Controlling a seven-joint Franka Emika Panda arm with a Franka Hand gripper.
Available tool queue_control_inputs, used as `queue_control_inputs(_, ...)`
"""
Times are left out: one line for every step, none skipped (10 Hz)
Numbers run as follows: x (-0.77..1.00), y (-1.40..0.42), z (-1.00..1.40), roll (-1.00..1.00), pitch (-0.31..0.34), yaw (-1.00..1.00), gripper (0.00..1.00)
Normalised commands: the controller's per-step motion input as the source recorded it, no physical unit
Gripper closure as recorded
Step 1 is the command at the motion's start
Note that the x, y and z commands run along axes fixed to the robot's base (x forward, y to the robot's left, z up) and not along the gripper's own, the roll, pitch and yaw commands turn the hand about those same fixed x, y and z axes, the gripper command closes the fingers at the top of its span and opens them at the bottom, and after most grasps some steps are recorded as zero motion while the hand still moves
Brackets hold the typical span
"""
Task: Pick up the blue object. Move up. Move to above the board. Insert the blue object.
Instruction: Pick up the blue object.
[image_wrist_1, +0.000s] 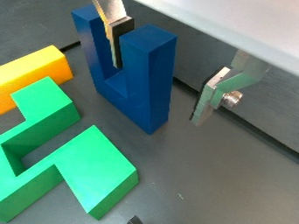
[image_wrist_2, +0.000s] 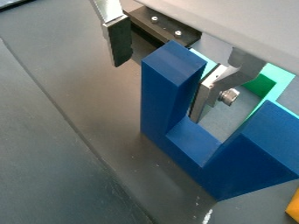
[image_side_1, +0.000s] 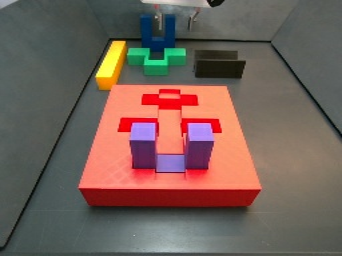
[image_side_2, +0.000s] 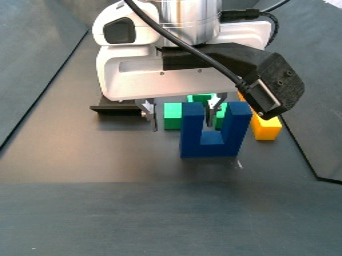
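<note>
- My gripper (image_wrist_1: 163, 61) is down over the blue object (image_wrist_1: 131, 77) at the far end of the floor, beyond the board (image_side_1: 167, 145).
- My jaws stand apart and grip nothing. In both wrist views one finger (image_wrist_2: 117, 39) hangs in the slot between the two prongs, and the second finger (image_wrist_2: 212, 94) sits outside one prong, so that prong lies between my plates.
- Whether either pad touches the blue surface, I cannot tell; in a wrist view a gap shows beside the outer finger (image_wrist_1: 216, 92).
- The blue object stands upright on its base with the prongs up, resting on the dark floor, as a side view shows (image_side_2: 214, 130).
- A green block (image_wrist_1: 59, 144) lies flat on the floor just beside the blue object, and a yellow block (image_wrist_1: 33, 70) lies close beside the green one.
- In a side view the yellow block (image_side_1: 111, 62) is a long bar to the left of the blue object (image_side_1: 162, 40), and the fixture (image_side_1: 221, 64) stands to its right.
- The board lies nearer, well apart from the blue object. A purple block (image_side_1: 167, 146) sits in its near recess with prongs up, and a cross-shaped recess (image_side_1: 168, 98) lies open at its far end.
</note>
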Motion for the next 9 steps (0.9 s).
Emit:
queue_control_inputs(0.00,0.00,0.00,0.00,0.000,-0.01,0.00)
queue_control_inputs(0.00,0.00,0.00,0.00,0.000,0.00,0.00)
queue_control_inputs(0.00,0.00,0.00,0.00,0.000,0.00,1.00)
queue_control_inputs(0.00,0.00,0.00,0.00,0.000,0.00,1.00)
queue_control_inputs(0.00,0.00,0.00,0.00,0.000,0.00,1.00)
queue_control_inputs(0.00,0.00,0.00,0.00,0.000,0.00,1.00)
queue_control_inputs(0.00,0.00,0.00,0.00,0.000,0.00,1.00)
queue_control_inputs(0.00,0.00,0.00,0.00,0.000,0.00,1.00)
queue_control_inputs(0.00,0.00,0.00,0.00,0.000,0.00,1.00)
